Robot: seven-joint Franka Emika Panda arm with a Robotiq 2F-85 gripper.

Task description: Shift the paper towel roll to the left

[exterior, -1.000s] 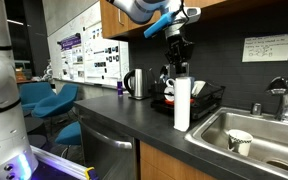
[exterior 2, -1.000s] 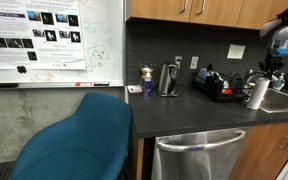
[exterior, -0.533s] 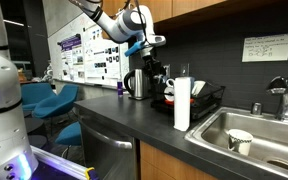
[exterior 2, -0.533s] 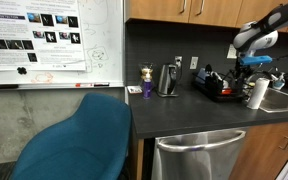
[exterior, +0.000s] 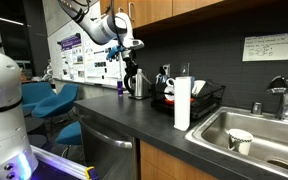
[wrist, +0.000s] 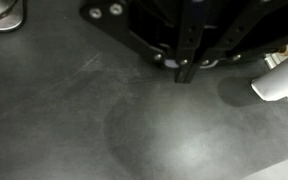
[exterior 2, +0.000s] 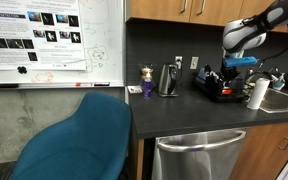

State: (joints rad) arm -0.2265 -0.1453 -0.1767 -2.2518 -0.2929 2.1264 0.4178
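One paper towel roll (exterior: pixel 182 104) stands upright; gripper (wrist: pixel 184 68) closed, well apart.

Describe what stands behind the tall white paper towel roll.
In an exterior view, a black wire dish rack holding pale items sits behind the tall white paper towel roll. The roll covers the rack's middle, so anything there is hidden.
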